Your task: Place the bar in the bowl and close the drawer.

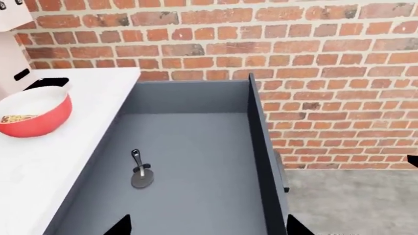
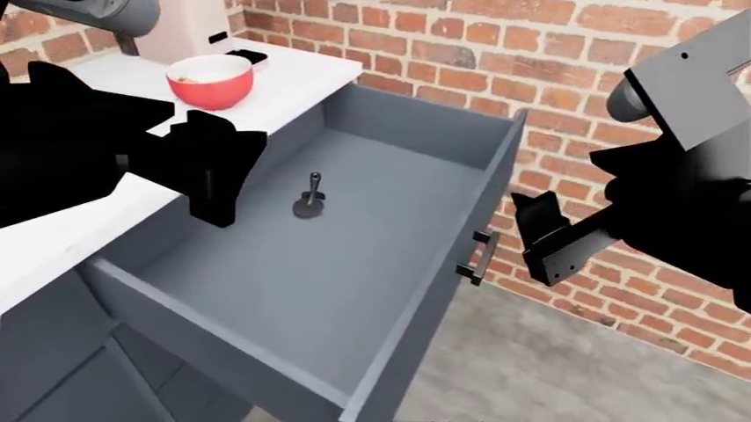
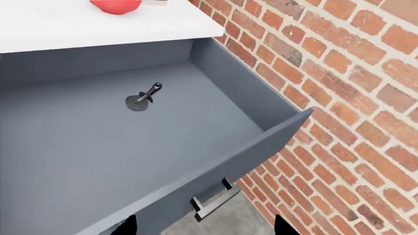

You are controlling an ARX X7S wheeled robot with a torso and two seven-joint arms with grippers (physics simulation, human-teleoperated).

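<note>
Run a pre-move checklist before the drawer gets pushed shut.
1. Bar in the bowl: ok, tan grainy piece lies inside.
2. Drawer closed: not ok, fully open.
3. Handle free of obstruction: ok.
4. Drawer contents lie low: ok, only a round-headed utensil flat on the floor.
5. Left hand clear of drawer: not ok, it hangs over the near side wall.
6. Right hand near handle: ok, empty, just outside the front.

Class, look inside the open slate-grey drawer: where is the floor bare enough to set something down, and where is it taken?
The slate-grey drawer is mostly bare: free floor lies between the small dark round-headed utensil and the front panel, and along both side walls. Only the patch towards the back, where the utensil lies, is taken. On the white counter, the glossy red bowl takes up the far end.
</note>
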